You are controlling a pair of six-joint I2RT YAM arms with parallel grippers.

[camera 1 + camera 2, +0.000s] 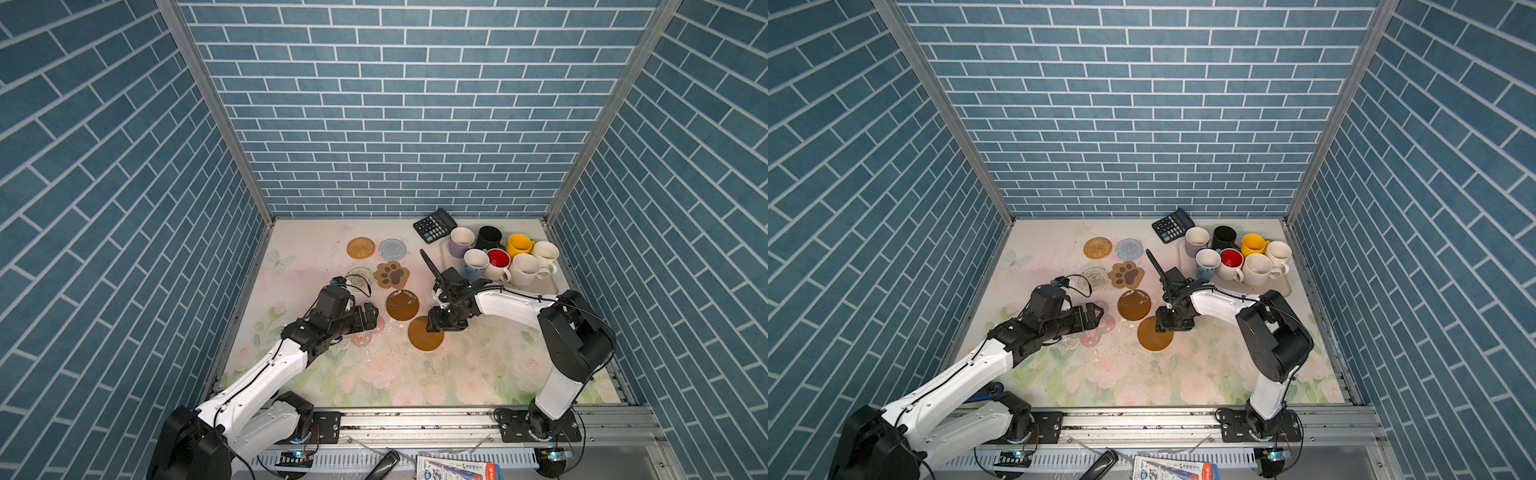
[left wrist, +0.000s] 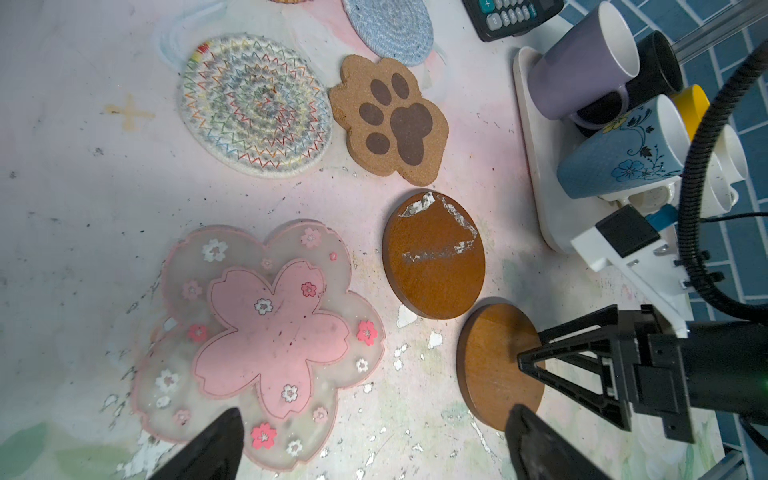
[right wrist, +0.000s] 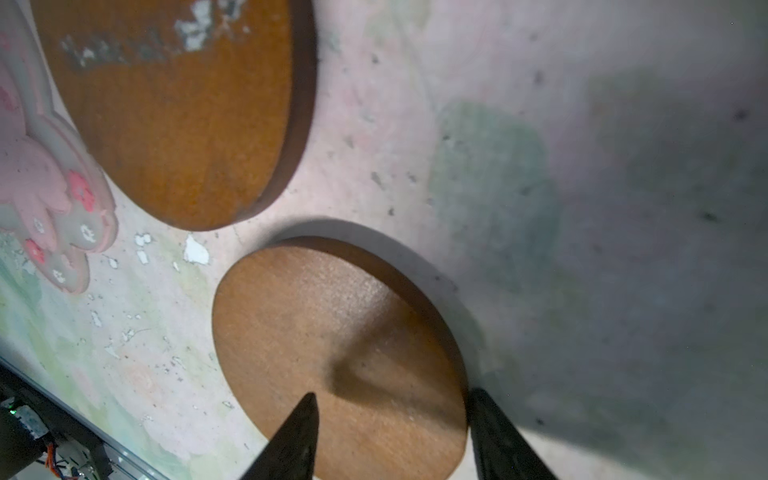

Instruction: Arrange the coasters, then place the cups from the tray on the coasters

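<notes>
Seven coasters lie spread on the table; all seven cups sit on the tray, none placed. The right claw, half open, straddles the rim of the near amber disc. The left claw, wide open, hovers above the pink coaster.

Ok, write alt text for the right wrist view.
The right gripper, jaws open, straddles the rim of a plain amber disc on the table. A scuffed amber disc and a pink flower coaster lie nearby.
</notes>
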